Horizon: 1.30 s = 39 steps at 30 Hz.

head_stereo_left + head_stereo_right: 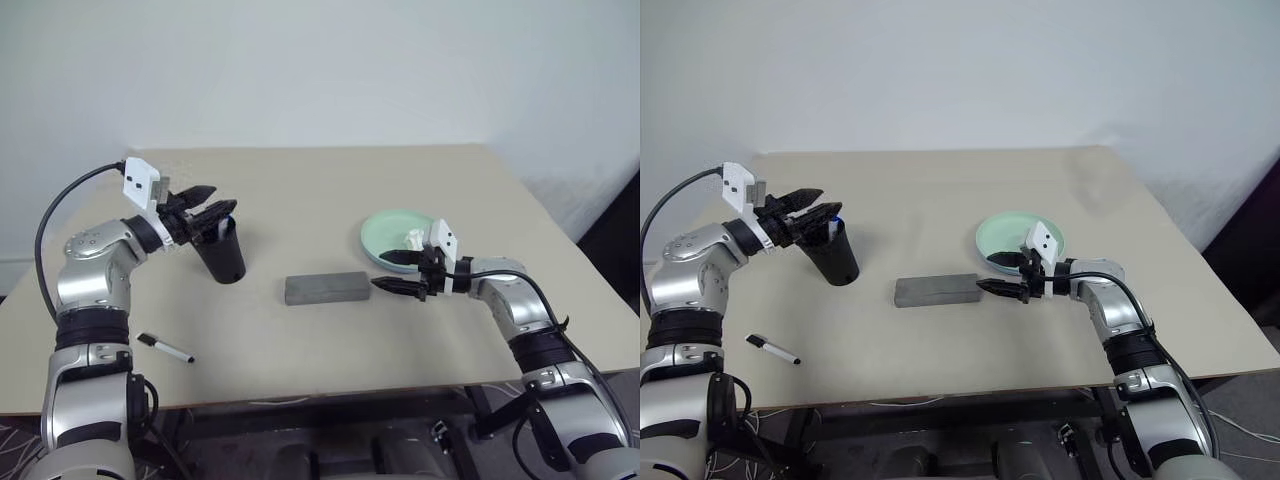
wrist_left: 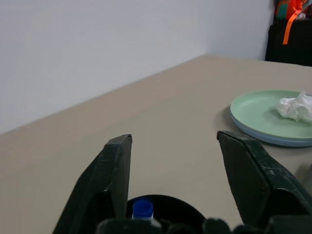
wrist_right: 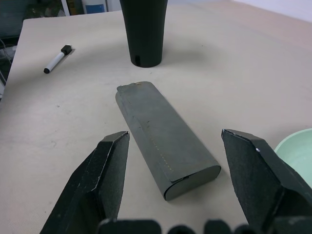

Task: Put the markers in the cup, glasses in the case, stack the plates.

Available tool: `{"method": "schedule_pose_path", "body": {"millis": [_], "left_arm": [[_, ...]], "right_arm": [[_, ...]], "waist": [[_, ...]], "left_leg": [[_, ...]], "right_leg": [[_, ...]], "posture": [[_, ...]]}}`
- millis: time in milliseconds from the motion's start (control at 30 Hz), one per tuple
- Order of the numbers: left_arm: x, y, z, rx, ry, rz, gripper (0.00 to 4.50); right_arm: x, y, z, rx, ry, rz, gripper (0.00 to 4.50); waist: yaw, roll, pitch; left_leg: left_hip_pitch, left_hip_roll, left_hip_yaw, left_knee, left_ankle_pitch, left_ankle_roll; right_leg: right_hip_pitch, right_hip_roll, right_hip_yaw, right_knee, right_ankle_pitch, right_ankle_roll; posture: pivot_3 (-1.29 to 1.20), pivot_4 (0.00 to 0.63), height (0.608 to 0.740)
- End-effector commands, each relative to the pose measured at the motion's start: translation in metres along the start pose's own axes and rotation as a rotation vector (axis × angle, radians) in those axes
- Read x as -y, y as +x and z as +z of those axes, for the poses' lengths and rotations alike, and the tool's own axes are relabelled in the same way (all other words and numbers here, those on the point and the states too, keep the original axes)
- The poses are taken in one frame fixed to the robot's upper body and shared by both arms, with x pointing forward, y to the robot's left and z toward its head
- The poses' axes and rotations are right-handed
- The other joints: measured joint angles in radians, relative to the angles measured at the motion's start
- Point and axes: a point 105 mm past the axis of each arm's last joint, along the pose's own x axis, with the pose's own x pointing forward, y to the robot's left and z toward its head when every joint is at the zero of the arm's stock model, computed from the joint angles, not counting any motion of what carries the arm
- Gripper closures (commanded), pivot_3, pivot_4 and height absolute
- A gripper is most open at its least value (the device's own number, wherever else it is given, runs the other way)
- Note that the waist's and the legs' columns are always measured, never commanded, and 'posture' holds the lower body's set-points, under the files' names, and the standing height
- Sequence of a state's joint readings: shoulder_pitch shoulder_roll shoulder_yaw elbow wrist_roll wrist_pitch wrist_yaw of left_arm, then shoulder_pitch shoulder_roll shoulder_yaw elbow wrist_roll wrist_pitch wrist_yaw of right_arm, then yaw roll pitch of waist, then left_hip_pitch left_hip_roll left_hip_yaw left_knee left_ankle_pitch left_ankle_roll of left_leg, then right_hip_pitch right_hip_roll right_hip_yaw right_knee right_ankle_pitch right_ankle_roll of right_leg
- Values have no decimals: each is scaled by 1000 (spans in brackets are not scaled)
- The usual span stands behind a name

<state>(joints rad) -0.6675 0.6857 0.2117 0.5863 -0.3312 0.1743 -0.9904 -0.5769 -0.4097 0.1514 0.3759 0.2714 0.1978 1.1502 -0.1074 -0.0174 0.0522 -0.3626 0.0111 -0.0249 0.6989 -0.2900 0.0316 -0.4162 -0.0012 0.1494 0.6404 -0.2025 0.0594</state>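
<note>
Two claws up, both spread and pinching nothing. Left claw (image 1: 208, 213) hovers right over the black cup (image 1: 222, 255), and the blue-capped marker (image 2: 143, 208) stands inside it. Right claw (image 1: 398, 271) points at the shut grey case (image 1: 327, 288), just off its three o'clock end. Stacked plates (image 1: 385, 235), green on blue, sit at two o'clock from the case, tissue (image 1: 414, 239) on top. Black marker (image 1: 165, 348) lies on the bench (image 1: 300, 190) at seven o'clock from the cup.

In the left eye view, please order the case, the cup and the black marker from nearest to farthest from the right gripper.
1. Case: just beyond the right gripper's fingertips, mid-table.
2. Cup: past the case, under the left gripper.
3. Black marker: lying near the table's front edge on the robot's left.
</note>
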Motion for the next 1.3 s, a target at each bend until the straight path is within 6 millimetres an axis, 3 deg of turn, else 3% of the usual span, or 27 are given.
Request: {"method": "schedule_pose_path", "body": {"millis": [33,200,300,400,467,633,667,1100,1300], "left_arm": [[-2,2,14,38,44,4,1753],[-3,1,31,84,91,-9,1753],[7,3,52,79,192,-104,1753],[18,2,58,1,267,-222,1753],[28,-2,54,-95,354,-324,1753],[45,-23,36,-369,470,-591,136],[46,-28,32,-423,501,-630,24],[46,-69,-29,-915,761,-954,24],[49,-82,-45,-975,754,-1039,24]], "right_arm": [[2,-2,15,33,-50,0,1207],[2,-2,14,31,-51,2,1207],[2,-2,14,27,-52,4,1207],[2,-1,15,24,-54,6,1207],[3,-1,15,22,-56,7,1207],[3,0,15,17,-59,12,1207],[3,0,15,17,-59,13,1207],[2,1,14,18,-54,8,1207],[3,0,14,20,-54,-3,1207]], "waist": [[0,0,0],[0,0,0],[0,0,0],[0,0,0],[-1,0,0],[-2,0,1],[-3,1,1],[-5,0,1],[-5,-1,1]], "left_leg": [[0,0,0,0,0,0],[0,0,0,0,0,0],[0,0,0,0,0,0],[-1,0,0,0,0,0],[-1,0,1,-1,0,0],[0,0,1,-3,0,0],[0,0,1,-3,0,0],[-1,0,4,-3,0,0],[-2,1,5,-3,0,0]], "right_leg": [[0,0,0,0,0,0],[0,0,0,0,0,0],[0,0,0,0,0,0],[0,0,0,-1,0,0],[0,0,0,-1,0,0],[-1,1,1,-1,0,0],[-1,1,1,-1,0,0],[-3,0,3,-1,-2,-2],[-5,0,5,0,-2,-2]], "posture": [[0,0,740],[0,0,740],[0,0,740],[0,0,740],[0,0,740],[0,0,740],[0,0,740],[0,0,740],[0,0,740]]}}
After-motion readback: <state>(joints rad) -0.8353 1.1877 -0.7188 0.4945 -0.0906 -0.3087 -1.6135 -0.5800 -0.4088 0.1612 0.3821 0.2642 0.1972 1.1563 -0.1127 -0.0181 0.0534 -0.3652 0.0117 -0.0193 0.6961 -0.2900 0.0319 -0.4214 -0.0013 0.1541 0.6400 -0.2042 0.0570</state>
